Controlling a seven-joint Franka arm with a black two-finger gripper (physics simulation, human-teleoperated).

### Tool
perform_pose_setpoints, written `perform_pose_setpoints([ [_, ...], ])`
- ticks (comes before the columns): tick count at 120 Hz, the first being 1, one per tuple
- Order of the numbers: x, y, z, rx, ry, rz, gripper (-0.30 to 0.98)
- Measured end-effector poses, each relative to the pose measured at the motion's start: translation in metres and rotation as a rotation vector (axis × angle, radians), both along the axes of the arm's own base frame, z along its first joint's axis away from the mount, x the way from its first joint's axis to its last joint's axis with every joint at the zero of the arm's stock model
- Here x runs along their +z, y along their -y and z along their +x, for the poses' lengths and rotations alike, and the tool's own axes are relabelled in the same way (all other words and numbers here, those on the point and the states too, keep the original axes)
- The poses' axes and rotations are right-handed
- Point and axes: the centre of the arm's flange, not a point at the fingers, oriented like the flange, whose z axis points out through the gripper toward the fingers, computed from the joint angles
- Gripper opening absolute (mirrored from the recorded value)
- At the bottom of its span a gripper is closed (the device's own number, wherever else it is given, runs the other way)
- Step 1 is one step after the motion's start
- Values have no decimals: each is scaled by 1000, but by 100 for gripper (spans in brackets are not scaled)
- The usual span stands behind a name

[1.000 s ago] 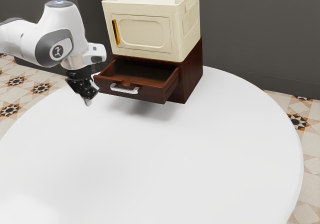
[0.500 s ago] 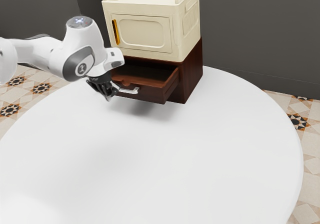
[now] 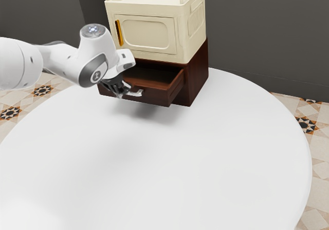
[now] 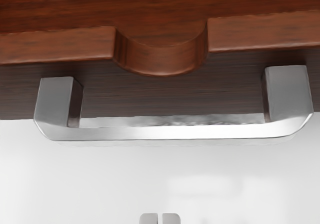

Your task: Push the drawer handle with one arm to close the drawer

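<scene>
Round white bench (image 3: 169, 163) beneath; wooden drawer (image 3: 157, 97) open, upper centre of the exterior view. My fingers (image 4: 154, 218), clenched on nothing, sit near its silver bar handle (image 4: 170, 132); I should centre them on it, then push steadily, straight inward

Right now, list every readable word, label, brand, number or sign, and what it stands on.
No text is readable.
Round mark on my arm: too small to read.
Cream box: possible faint side marks, unreadable.
Drawer and handle: none.
</scene>
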Motion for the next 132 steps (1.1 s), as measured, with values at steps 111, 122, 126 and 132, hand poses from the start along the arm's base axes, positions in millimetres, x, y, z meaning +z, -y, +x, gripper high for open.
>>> perform_pose_setpoints([
  [111, -42, -10, 82, 20, 82, 36, -10],
  [122, -46, -13, 91, 21, 98, 27, -10],
  [126, -46, -14, 94, 21, 104, 26, -10],
  [132, -47, -14, 99, 19, 113, 26, -10],
])
